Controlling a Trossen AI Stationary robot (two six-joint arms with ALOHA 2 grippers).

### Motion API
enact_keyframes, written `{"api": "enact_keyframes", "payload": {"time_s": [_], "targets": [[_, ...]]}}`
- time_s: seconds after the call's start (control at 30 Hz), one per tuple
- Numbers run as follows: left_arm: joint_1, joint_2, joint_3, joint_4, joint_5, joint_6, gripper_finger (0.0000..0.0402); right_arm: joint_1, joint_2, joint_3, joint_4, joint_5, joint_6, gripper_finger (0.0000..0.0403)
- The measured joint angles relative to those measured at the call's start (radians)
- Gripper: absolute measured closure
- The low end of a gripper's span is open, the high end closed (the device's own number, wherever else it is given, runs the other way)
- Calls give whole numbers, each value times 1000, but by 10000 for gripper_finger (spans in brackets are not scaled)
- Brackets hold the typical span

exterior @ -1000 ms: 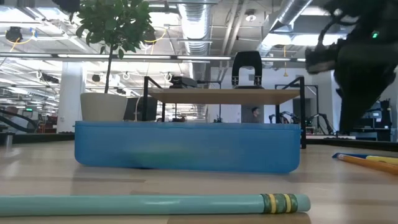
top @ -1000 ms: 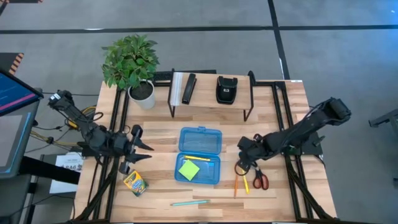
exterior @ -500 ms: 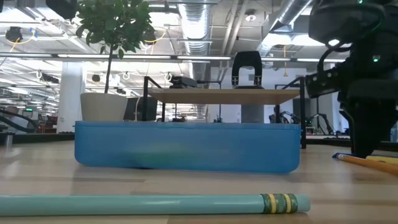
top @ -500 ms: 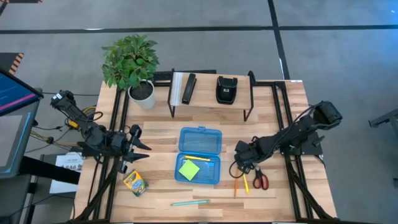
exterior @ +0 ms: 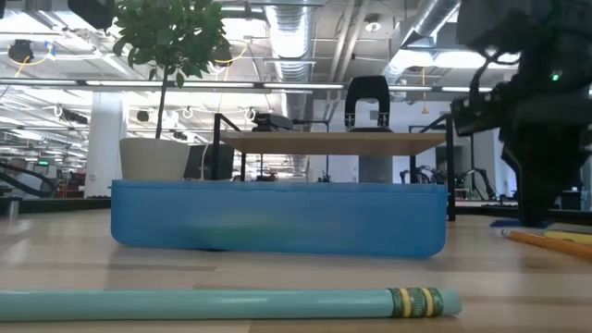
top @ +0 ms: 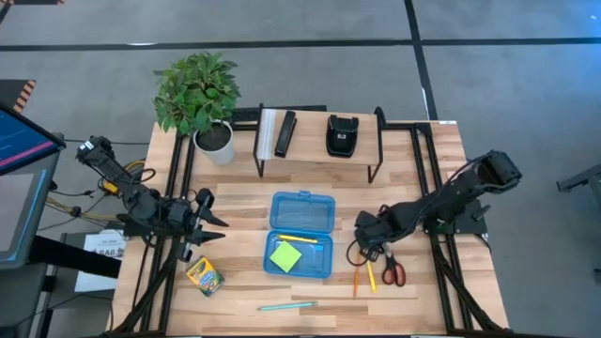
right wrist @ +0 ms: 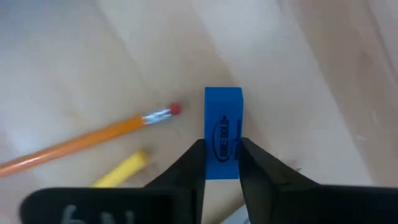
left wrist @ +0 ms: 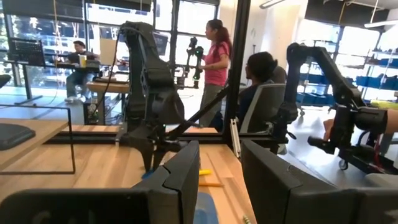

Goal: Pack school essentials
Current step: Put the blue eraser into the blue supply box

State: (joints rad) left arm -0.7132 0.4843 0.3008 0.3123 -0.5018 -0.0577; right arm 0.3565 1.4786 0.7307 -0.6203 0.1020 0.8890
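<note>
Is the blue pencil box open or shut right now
Open. In the high view the blue pencil box lies spread flat, lid beside tray, and a lime-green sticky-note pad and a yellow pencil show inside the tray.

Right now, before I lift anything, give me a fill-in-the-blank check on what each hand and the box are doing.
1. The right hand is shut on the blue ____.
2. Inside the open blue box lies a lime-green ____ pad.
3. The left hand, near the crayon box, holds ____.
4. The orange pencil lies on the ____, not in the box.

Missing words: eraser; sticky-note; nothing; table
</note>
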Motion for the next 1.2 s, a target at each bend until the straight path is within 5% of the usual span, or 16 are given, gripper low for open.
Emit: {"api": "enact_keyframes", "payload": {"time_s": [0.27, 0.47, 0.9, 1.2], "targets": [[0, 0, 0, 1, 94, 8, 294, 0, -104, 0, 103, 2, 11, 330], [0, 0, 0, 1, 59, 8, 294, 1, -106, 57, 261, 18, -51, 330], [0, 0, 0, -2, 47, -6, 294, -12, 218, 384, 203, 33, -269, 330], [0, 0, 0, -7, 45, -8, 294, -72, 380, 464, 137, -14, -294, 330]]}}
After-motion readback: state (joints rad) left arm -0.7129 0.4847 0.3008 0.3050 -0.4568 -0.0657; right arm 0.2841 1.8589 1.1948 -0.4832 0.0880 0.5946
